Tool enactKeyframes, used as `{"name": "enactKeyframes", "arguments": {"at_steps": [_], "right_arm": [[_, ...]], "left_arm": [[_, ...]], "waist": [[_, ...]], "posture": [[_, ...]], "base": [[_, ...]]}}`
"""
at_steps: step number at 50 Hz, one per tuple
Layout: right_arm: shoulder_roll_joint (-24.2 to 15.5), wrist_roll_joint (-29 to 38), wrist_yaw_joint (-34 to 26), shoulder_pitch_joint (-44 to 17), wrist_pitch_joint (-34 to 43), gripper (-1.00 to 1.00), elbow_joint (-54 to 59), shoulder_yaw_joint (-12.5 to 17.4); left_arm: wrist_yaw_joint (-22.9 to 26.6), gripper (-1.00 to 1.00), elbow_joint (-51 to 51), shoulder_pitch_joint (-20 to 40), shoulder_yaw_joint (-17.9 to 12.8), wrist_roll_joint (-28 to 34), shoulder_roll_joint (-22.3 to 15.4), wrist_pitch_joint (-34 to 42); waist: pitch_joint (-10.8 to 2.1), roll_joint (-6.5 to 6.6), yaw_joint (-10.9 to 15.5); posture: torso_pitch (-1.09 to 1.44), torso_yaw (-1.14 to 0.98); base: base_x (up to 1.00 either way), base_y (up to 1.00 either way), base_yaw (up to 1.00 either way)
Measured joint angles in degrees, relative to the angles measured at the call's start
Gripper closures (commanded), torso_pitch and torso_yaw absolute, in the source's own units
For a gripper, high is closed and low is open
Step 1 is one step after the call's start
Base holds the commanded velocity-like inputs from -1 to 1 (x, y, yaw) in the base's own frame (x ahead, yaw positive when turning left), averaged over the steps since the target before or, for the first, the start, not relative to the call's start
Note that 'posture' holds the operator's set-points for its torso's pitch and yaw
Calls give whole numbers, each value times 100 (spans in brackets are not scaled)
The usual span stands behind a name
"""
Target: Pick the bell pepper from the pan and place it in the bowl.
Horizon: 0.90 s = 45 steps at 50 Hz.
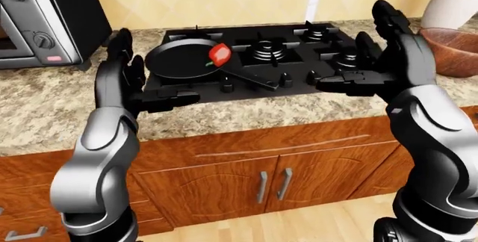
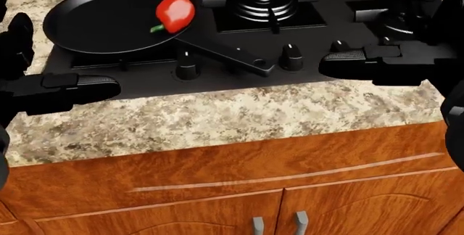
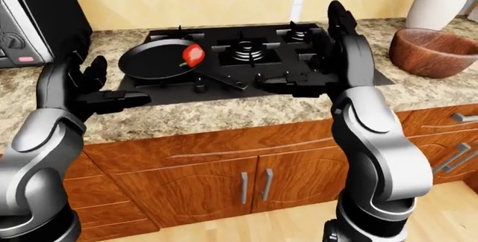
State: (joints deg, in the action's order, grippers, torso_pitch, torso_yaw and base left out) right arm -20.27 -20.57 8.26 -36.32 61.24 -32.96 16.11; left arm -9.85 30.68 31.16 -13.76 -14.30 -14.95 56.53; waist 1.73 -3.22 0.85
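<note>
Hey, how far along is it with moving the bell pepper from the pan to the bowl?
Nothing is moved yet: the bell pepper lies at the right rim of the pan on the stove. In hand: the left hand and right hand are raised, open and empty, at the counter's edge. Left to do: reach, grasp the pepper, carry it right to the brown bowl, release.

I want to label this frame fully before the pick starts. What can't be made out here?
- Bowl: absent from the head view, cut by the right edge in both eye views.
- Stove: right burner partly hidden by the right robot hand in the head view.
- Bell pepper: its contact with the pan isn't clear.
- Microwave: cut by the left edge.
</note>
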Motion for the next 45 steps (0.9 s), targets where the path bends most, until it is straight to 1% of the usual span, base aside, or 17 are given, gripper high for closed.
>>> {"name": "enactKeyframes", "arguments": {"at_steps": [2,5,9,13,14,16,19,23,26,27,29,32,36,39,40,42,45], "right_arm": [[-9,5,27,46,43,-100,37,59],[-12,31,67,77,128,-100,129,62],[-24,9,70,-42,108,-100,85,1],[-24,5,45,-102,29,-100,122,-24],[9,-3,39,-84,29,-100,135,-59],[32,-38,13,-38,73,-100,176,-139],[51,-50,-6,55,84,-100,122,-135],[18,-24,3,-12,54,-100,67,-65],[5,-14,5,-17,14,-100,25,-52],[-8,-10,8,12,13,-100,21,-21],[1,14,33,81,69,-100,65,35],[-7,33,66,51,172,-100,97,37],[-17,9,50,-14,103,-100,16,14],[0,3,45,-15,56,-100,12,7],[54,-3,41,21,49,-100,20,-33],[74,-43,11,78,88,-100,72,-123],[54,-68,-9,66,131,-100,107,-116]], "left_arm": [[24,-100,-29,-77,98,-28,56,13],[59,-100,-56,-91,138,-89,57,128],[33,-100,5,6,62,-66,19,105],[22,-100,19,55,41,-52,-14,31],[15,-100,-5,40,10,-45,-27,29],[-10,-100,-88,-36,-32,-15,-19,61],[-17,-100,-82,-95,-35,3,-21,100],[-7,-100,1,-51,-37,-6,-32,48],[-11,-100,58,-55,-23,-7,-7,17],[-5,-100,62,-80,13,-19,34,22],[25,-100,28,-117,94,-67,53,85],[55,-100,-26,-119,99,-95,41,107],[27,-100,68,-18,20,-75,-4,117],[14,-100,145,-16,-3,-75,-18,73],[7,-100,130,-52,-34,-68,-35,61],[-23,-100,35,-108,-75,-39,-24,102],[-47,-100,-14,-93,-52,-18,-21,174]], "waist": [[84,70,-77],[70,90,-107],[94,340,-102],[31,680,-121],[61,615,-78],[81,628,-35],[31,532,-23],[45,265,7],[-3,-10,9],[33,64,-38],[85,68,-87],[59,136,-102],[91,392,-115],[21,687,-139],[39,621,-104],[86,625,-51],[39,545,-28]], "posture": [[0,0],[0,0],[0,0],[0,0],[0,0],[0,0],[0,0],[0,0],[0,0],[0,0],[0,0],[0,0],[0,0],[0,0],[0,0],[0,0],[0,0]], "base": [[17,0,0],[17,0,0],[17,0,0],[17,0,0],[17,0,0],[17,0,0],[17,0,0],[17,0,0],[17,0,0],[17,0,0],[17,0,0],[17,0,0],[17,0,0],[18,0,0],[17,0,0],[18,0,0],[17,0,0]]}}
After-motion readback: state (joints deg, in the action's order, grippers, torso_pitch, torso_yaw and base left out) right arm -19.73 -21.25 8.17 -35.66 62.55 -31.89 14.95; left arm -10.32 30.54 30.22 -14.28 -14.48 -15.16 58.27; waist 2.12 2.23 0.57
